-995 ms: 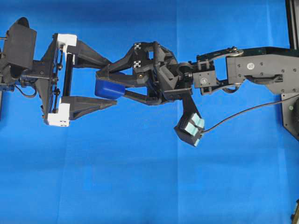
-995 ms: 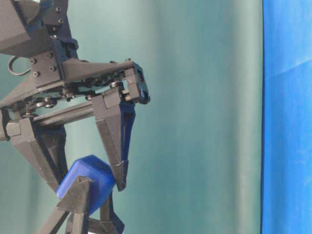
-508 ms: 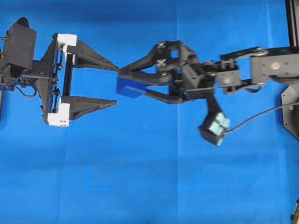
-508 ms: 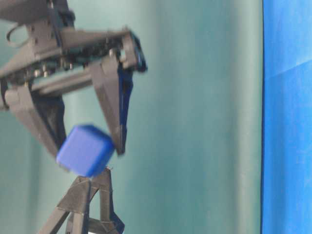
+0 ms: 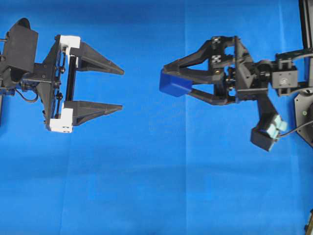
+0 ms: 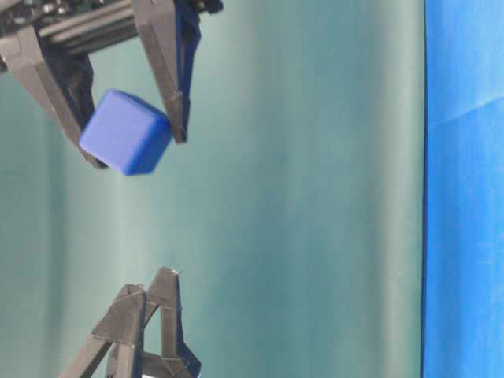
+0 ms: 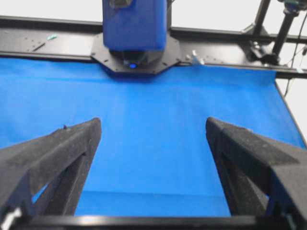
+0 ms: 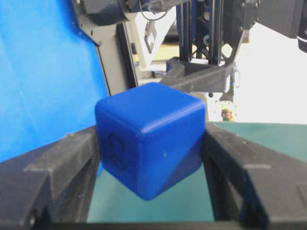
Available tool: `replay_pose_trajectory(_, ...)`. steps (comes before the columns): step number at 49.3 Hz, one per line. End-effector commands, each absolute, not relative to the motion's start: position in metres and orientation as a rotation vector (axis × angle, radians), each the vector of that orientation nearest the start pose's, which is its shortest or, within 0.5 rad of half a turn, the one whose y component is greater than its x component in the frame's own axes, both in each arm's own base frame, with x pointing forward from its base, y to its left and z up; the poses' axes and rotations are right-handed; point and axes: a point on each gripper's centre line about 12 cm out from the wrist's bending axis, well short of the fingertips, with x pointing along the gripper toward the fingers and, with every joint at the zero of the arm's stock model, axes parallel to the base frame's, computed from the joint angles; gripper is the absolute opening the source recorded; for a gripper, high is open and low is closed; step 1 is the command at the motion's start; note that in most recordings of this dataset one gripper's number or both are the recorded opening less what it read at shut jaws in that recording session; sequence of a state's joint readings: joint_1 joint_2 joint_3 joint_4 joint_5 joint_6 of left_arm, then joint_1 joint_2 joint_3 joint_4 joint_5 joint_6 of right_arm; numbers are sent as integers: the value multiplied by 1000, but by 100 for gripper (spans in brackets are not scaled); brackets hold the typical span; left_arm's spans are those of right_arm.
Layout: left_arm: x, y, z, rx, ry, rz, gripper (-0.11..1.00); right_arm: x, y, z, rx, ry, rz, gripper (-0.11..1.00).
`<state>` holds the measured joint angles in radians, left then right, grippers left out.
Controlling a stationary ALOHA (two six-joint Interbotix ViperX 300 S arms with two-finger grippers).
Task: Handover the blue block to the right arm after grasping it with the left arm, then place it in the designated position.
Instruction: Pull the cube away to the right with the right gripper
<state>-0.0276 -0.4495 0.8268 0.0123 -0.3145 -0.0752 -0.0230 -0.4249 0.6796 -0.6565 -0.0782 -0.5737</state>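
The blue block (image 5: 171, 84) hangs above the blue cloth, pinched between the black fingers of my right gripper (image 5: 175, 82), which is shut on it. In the right wrist view the block (image 8: 148, 139) sits tilted, corner down, between both pads (image 8: 57, 167). The table-level view shows the block (image 6: 124, 132) high up in the right gripper (image 6: 135, 150). My left gripper (image 5: 122, 89), with white blocks at its finger bases, stands wide open and holds nothing, a clear gap left of the block. Its fingertips (image 7: 93, 127) frame only cloth, and they also show at the bottom of the table-level view (image 6: 165, 276).
Blue cloth (image 5: 146, 176) covers the table. A black frame rail (image 5: 305, 24) and the right arm's base stand at the right edge. A thin cable (image 5: 298, 128) runs from the right wrist camera (image 5: 266, 133). A black rail (image 7: 48, 38) borders the cloth's far side.
My right gripper has pulled away to the right with the blue block, out from between the left fingers. The left gripper has stayed open and still.
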Motion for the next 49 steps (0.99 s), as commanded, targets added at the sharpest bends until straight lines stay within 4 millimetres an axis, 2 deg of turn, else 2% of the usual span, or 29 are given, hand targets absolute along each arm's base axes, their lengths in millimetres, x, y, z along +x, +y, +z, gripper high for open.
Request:
replay_pose_trajectory(1, 320, -9, 318, -62, 27, -30, 93, 334, -2, 338, -1206, 124, 120, 55)
replay_pose_trajectory(9, 321, -9, 317, -62, 30, -29, 93, 334, -2, 337, -1193, 132, 120, 55)
replay_pose_trajectory(15, 320, -9, 317, -62, 27, -30, 93, 334, -3, 336, -1104, 147, 106, 55)
replay_pose_trajectory(49, 321, -9, 317, -48, 31, -30, 93, 324, -4, 332, -71, 255, -12, 55)
